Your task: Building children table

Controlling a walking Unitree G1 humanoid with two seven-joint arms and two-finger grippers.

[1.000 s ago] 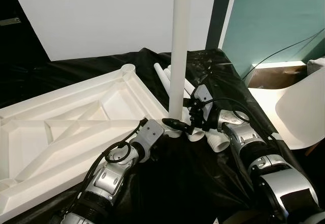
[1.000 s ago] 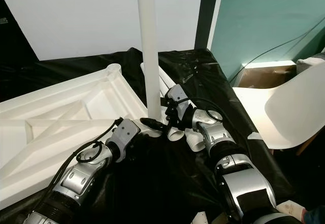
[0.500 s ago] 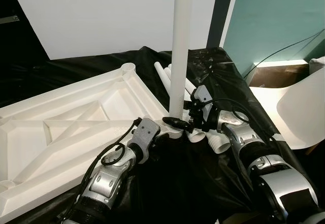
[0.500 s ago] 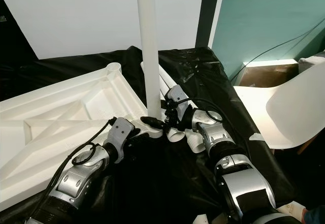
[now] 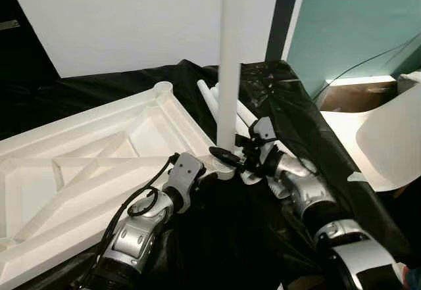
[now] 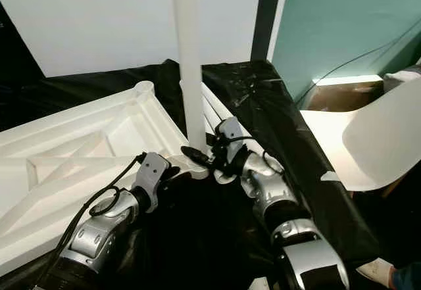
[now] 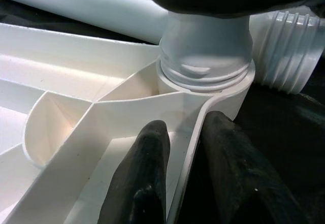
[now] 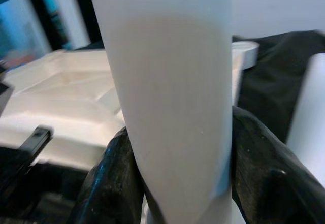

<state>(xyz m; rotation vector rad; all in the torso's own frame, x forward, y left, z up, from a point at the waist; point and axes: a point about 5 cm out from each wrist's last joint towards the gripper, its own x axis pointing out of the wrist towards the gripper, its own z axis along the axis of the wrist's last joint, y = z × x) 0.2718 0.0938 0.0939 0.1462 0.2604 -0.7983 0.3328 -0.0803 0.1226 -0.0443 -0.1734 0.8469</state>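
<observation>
Black sheeting underlies the upturned tabletop; right gripper clamps the upright leg, left gripper pinches its near corner rim.

We are seeing a plain white table top, and a plain white leg is standing on its corner. More white legs are lying on a shiny black sheet. Our two arms are showing silver, and the left gripper and the right gripper are showing black fingers. A white chair is sitting by a blue-green wall. A white board is standing behind.
</observation>
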